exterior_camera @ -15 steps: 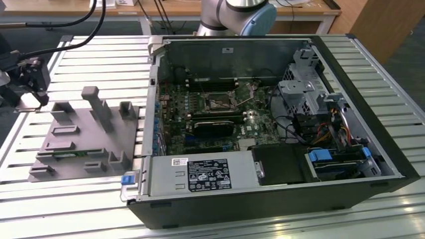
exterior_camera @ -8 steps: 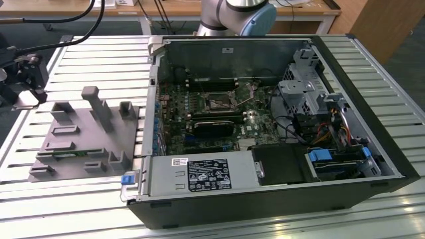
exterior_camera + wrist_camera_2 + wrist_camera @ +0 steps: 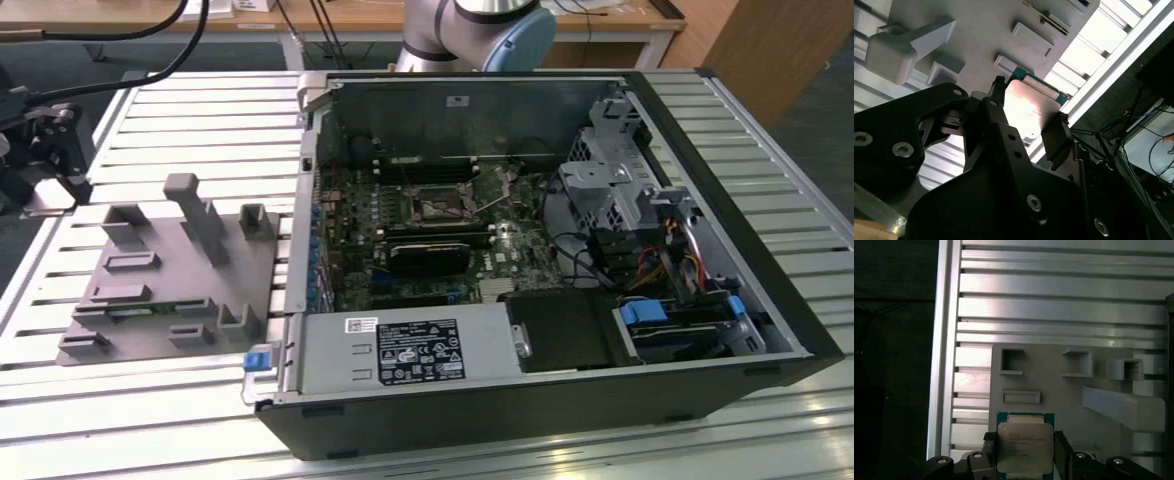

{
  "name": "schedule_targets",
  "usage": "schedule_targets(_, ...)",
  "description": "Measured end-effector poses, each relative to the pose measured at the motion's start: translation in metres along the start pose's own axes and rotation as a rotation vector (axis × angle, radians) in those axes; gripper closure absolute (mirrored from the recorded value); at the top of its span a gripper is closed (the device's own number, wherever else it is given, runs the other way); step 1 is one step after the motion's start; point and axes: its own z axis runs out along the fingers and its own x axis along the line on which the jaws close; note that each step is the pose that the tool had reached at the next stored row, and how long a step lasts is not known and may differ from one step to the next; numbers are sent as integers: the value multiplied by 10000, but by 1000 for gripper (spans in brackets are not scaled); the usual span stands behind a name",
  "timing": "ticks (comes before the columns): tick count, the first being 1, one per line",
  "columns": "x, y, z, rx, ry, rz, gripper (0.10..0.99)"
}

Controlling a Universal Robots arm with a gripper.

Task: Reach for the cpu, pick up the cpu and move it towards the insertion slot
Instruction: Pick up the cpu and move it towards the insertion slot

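Gripper (image 3: 1025, 445) (image 3: 1030, 102): in both wrist views its black fingers (image 3: 1060, 442) press against two opposite edges of the chip, pinching it between them
Chip (image 3: 1024, 452) (image 3: 1029, 115): flat and square, with a shiny silver top and a green rim; it sits between the fingers with the grey fixture right behind it; it hangs clear of the fixture
Fixture (image 3: 147, 270) (image 3: 1054, 385): grey plastic plate with shallow pockets and upright blocks; it lies on the table close to the edge at the exterior view's left
Tall block (image 3: 200, 215) (image 3: 1124, 407): the highest post on the fixture, standing near the middle of its far half
Socket (image 3: 438, 207): square and black inside a silvery frame; it sits on the green board (image 3: 400, 285) inside the computer case, toward the case's far wall and well apart from the fixture
Lever (image 3: 501, 190): thin wire tilted up, just beside the socket on the exterior view's right
Card (image 3: 424, 255): long black rectangle on the board, just on the near side of the socket
Computer case (image 3: 534, 410): black, lying on its side with the panel off; it takes up the middle of the table and reaches toward the near edge
Table (image 3: 200, 100): slatted aluminium; in the first wrist view one of its edges runs alongside the fixture, with dark floor beyond
Arm (image 3: 481, 30): grey and blue joint at the table's far edge, behind the case
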Motion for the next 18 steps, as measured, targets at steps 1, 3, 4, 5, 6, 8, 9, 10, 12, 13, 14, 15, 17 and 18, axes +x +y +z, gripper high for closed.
schedule_targets(1,0,1,-6,1,0,0,545)
schedule_targets(3,0,2,-21,3,0,-1,545)
schedule_targets(4,0,3,-29,2,-1,0,545)
schedule_targets(5,0,4,-38,3,0,0,545)
schedule_targets(6,0,5,-48,3,0,-1,545)
schedule_targets(8,0,6,-65,3,0,-1,545)
schedule_targets(9,0,7,-74,3,0,-1,545)
schedule_targets(10,1,8,-82,3,-1,-1,545)
schedule_targets(12,1,9,-103,2,-1,0,545)
schedule_targets(13,1,10,-114,3,0,-1,545)
schedule_targets(14,1,11,-124,3,-1,-1,545)
schedule_targets(15,1,12,-136,3,0,0,545)
schedule_targets(17,1,15,-162,3,-1,0,545)
schedule_targets(18,1,16,-176,3,-1,0,545)
